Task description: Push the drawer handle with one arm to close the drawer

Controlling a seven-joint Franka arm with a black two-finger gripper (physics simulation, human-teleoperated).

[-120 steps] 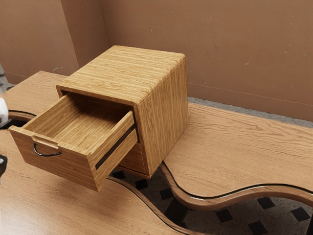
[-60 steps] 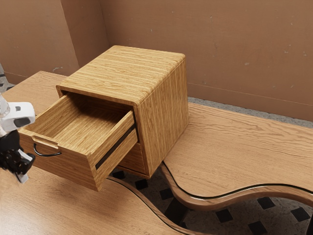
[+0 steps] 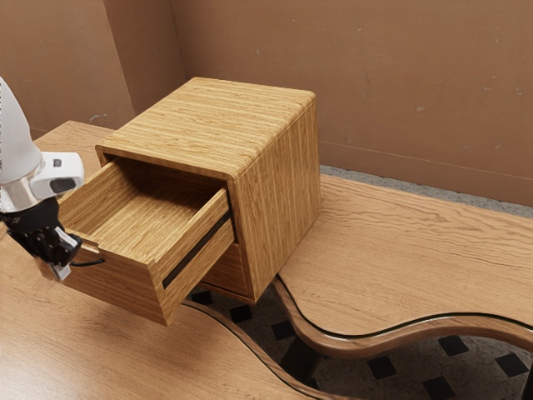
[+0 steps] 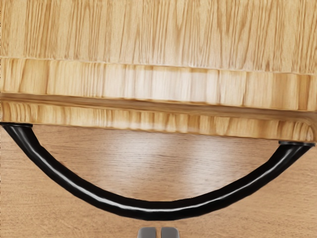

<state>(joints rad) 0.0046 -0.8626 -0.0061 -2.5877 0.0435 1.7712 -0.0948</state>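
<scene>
Tool (image 3: 61, 271) first: clenched, nothing gripped, tips just outside the middle of the handle's bow. Contact: can't tell. Fine for a push, no grasp needed; I'd leave it clenched.

Next out, handle (image 4: 159, 210): black arc on the drawer front. Tips look near its centre, so drive there; off-centre likely racks the drawer on its runners. Watch for tips slipping over or under the thin bar. If they slip, the front panel should take the push.

Drawer (image 3: 121, 287): well out of the cabinet (image 3: 279, 200), most of the travel left. Push straight along the slide, level, slow and steady, easing off near flush.

Cabinet sits on the surface (image 3: 416, 242); too hard a shove could skid it back.
</scene>
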